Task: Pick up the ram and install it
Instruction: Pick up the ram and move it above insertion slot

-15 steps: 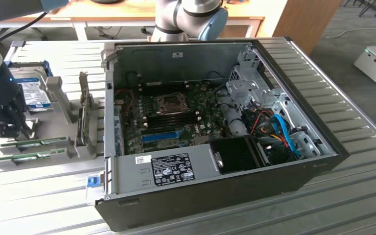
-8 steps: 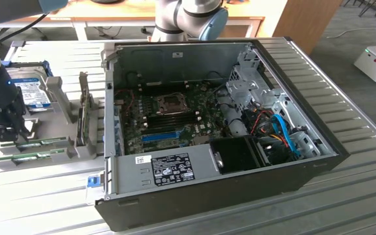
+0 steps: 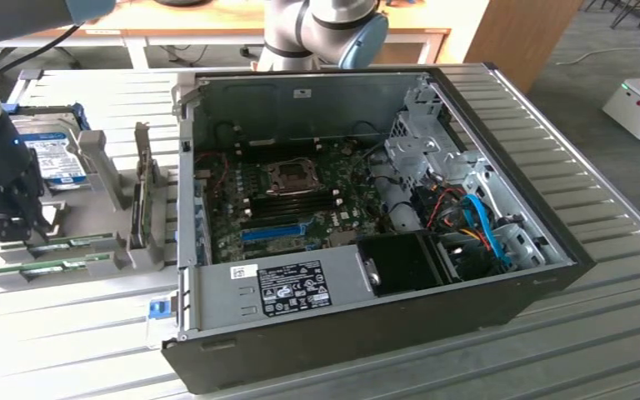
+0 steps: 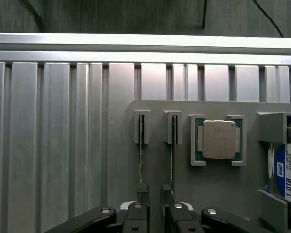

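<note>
On gray holder (image 4: 211, 187), ram (image 4: 141, 160) stands just beside open pincer (image 4: 155, 191).

A ribbed metal table (image 3: 598, 275) of long pale slats takes up most of the scene, evenly lit, with soft glare along its ridges. Behind it stand a wooden desk (image 3: 187, 21) and a wooden panel (image 3: 520, 33) — at the exterior view's right lies grey floor (image 3: 592, 79) with chair legs (image 3: 632, 12).
</note>
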Robot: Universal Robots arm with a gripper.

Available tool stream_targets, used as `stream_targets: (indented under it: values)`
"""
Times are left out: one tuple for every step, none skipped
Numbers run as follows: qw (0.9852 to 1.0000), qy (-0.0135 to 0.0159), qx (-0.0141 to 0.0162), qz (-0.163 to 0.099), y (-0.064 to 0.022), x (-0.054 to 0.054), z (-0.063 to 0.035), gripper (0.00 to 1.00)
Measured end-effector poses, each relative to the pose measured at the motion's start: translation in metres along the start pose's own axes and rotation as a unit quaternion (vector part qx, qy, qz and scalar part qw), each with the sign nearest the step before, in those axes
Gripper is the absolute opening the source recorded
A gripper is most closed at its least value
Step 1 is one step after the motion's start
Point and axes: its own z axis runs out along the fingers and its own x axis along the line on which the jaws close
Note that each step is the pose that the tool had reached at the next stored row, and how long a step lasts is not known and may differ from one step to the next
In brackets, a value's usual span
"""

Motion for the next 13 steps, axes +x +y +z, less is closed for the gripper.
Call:
stream_targets:
  values:
    - [1.0,0.0001,-0.0001,0.0,-0.0001,0.0,0.0011,0.24]
    - [1.0,0.0,0.0,0.0,-0.0001,0.0,0.0026,0.24]
    - [1.0,0.0,-0.0001,0.0,-0.0002,0.0,0.0041,0.24]
    - [1.0,0.0,-0.0001,0.0,-0.0003,0.0,0.0056,0.24]
    - [1.0,0.0001,-0.0001,0.0,-0.0003,0.0,0.0072,0.24]
    - [1.0,0.0,-0.0001,0.0,-0.0004,0.0,0.0087,0.24]
    - [1.0,0.0001,-0.0001,0.0,-0.0005,0.0,0.0103,0.24]
    - [1.0,0.0,0.0,0.0,-0.0006,0.0,0.0118,0.24]
    - [1.0,0.0,-0.0001,0.0,-0.0006,0.0,0.0134,0.24]
    - [1.0,0.0,-0.0001,0.0,-0.0007,0.0,0.015,0.24]
    - [1.0,0.0,0.0,0.0,-0.0008,0.0,0.0165,0.24]
    - [1.0,0.0,0.0,0.0,-0.0008,0.0,0.0181,0.24]
    - [1.0,0.0,-0.0001,0.0,-0.0009,0.001,0.0195,0.24]
